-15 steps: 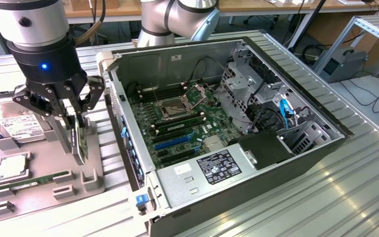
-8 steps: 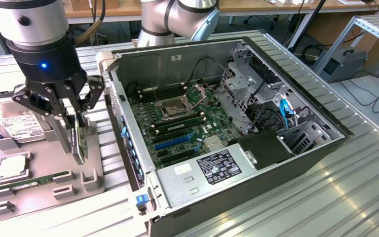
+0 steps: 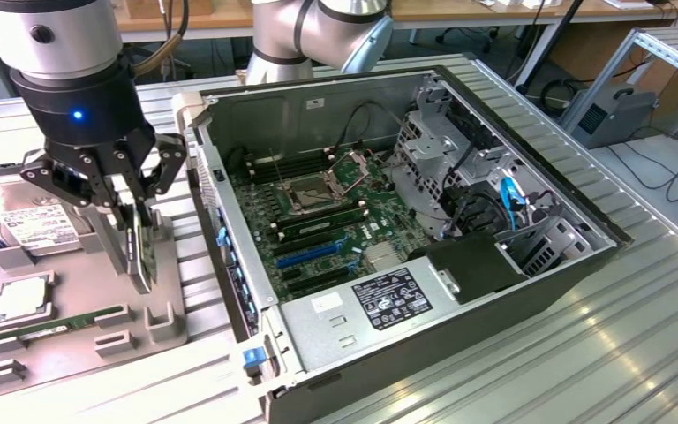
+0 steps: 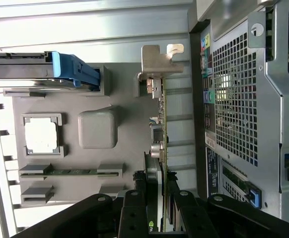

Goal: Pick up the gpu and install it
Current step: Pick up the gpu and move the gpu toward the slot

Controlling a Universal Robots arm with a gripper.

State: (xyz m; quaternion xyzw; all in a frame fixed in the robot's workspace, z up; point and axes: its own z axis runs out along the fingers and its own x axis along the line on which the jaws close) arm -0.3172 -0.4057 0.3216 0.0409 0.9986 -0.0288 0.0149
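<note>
Pinching the gpu (image 3: 141,256) (image 4: 163,124) between its two fingers, the gripper (image 3: 133,225) (image 4: 157,198) points straight down over the grey holder tray (image 3: 80,344) (image 4: 124,148). The jaws press on opposite faces of the card, which stands upright on its long edge. Its silver bracket (image 4: 157,62) marks the end farthest from the fingers in the wrist view. Whether the card's lower edge touches the tray cannot be told. On the same tray lie a hard drive (image 3: 33,225), a square processor (image 3: 21,300) (image 4: 41,136) and a narrow memory stick (image 3: 56,329) (image 4: 70,172), all apart from the card. Just beside the tray, on the exterior view's right, an open computer case (image 3: 304,97) exposes its motherboard (image 3: 327,212). Tray and case rest on a slatted metal table (image 3: 621,336).
</note>
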